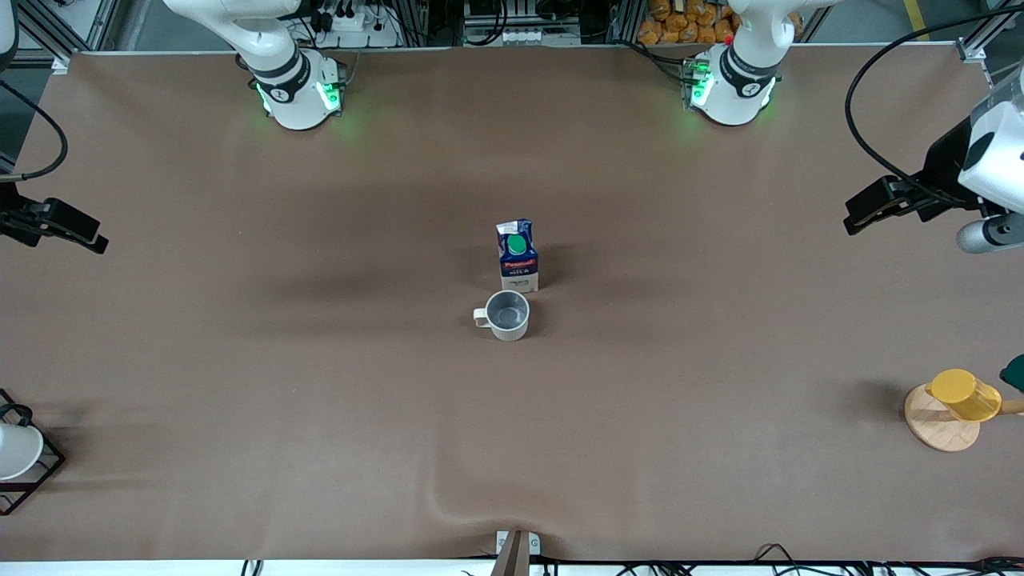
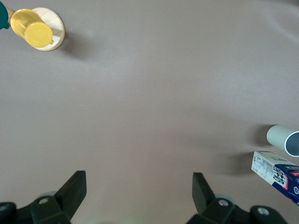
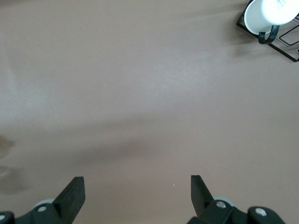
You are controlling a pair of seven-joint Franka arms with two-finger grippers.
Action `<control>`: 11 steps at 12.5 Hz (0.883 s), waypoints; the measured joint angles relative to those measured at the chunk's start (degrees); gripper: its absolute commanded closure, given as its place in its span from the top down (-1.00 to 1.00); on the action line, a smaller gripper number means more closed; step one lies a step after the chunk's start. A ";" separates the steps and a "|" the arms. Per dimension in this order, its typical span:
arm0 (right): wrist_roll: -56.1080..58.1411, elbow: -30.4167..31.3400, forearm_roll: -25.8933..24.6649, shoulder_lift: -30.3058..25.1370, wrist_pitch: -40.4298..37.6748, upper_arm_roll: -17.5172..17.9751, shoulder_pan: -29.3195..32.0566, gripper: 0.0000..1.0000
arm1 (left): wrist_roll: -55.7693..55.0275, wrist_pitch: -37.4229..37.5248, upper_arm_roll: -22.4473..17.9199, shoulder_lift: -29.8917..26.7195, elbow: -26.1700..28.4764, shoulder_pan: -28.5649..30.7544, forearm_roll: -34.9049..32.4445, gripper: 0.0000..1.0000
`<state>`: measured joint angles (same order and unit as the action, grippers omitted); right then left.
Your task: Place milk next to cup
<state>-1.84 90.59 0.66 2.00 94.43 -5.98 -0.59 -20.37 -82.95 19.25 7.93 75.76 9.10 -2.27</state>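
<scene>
The milk (image 1: 518, 256), a small gable-top carton with a dark blue top, green cap and red label, stands upright at the table's middle. The cup (image 1: 507, 314), an off-white mug with a grey inside, stands just nearer the front camera, close beside it. Both show at the edge of the left wrist view: milk (image 2: 278, 175), cup (image 2: 283, 139). My left gripper (image 1: 860, 216) hangs open and empty over the left arm's end of the table, also seen in its wrist view (image 2: 139, 186). My right gripper (image 1: 92, 236) hangs open and empty over the right arm's end (image 3: 138, 189).
A yellow cup (image 1: 964, 394) on a wooden stand (image 1: 932, 428) sits near the left arm's end, with a teal object (image 1: 1014, 372) beside it. A white cup (image 1: 16, 450) on a black wire rack (image 1: 44, 472) sits near the right arm's end.
</scene>
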 measured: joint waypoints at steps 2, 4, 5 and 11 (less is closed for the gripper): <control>0.00 0.00 0.00 0.00 0.00 0.00 0.00 1.00 | 0.00 0.00 -0.01 0.00 0.11 0.07 0.00 1.00; 0.00 0.00 0.00 0.00 -0.04 0.03 0.00 1.00 | 0.00 0.00 -0.11 0.00 0.19 0.18 0.00 1.00; 0.00 0.00 0.00 0.01 -0.05 0.03 0.00 1.00 | 0.00 0.00 -0.32 -0.02 0.21 0.26 0.00 1.00; -0.02 0.01 0.00 0.12 -0.26 -0.03 0.00 1.00 | 6.01 -0.48 -12.91 -2.66 2.65 -7.28 0.38 1.00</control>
<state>-1.86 90.59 0.65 2.12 94.17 -6.01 -0.59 -14.36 -83.42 6.33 5.27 78.41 1.81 -1.89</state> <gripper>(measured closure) 0.000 0.000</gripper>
